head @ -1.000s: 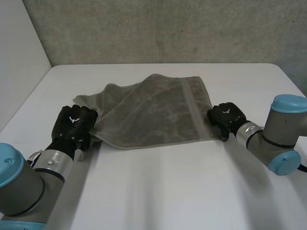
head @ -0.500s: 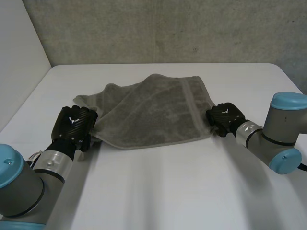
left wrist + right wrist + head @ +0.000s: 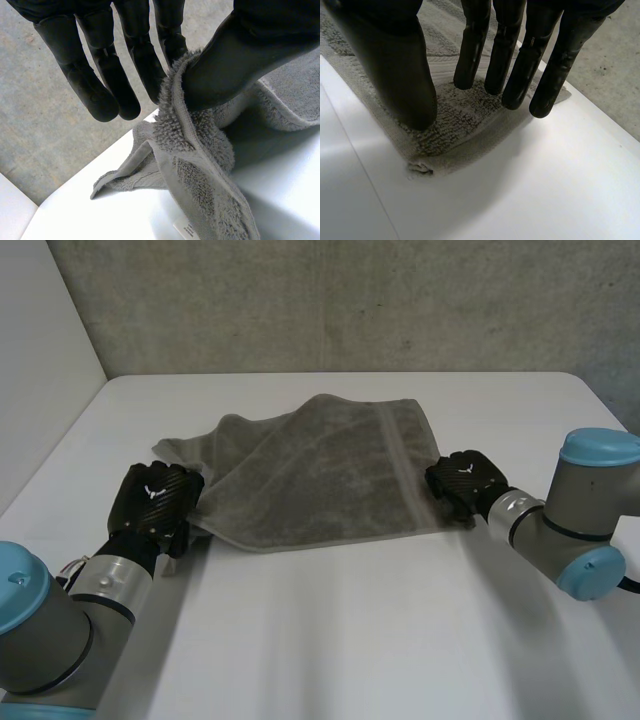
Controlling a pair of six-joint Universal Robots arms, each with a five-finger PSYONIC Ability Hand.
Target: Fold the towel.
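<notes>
The towel lies rumpled on the table, its near left corner pinched by the left hand between thumb and fingers, likely for lifting, while the right hand holds straight, slightly spread fingers over the near right corner, not yet gripping.

Grey terry towel mid white table; black left hand at near-left corner (pinched), black right hand on near-right corner.

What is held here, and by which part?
The left hand pinches the towel by its left edge; the right hand, fingers straight over the right corner, holds nothing.
</notes>
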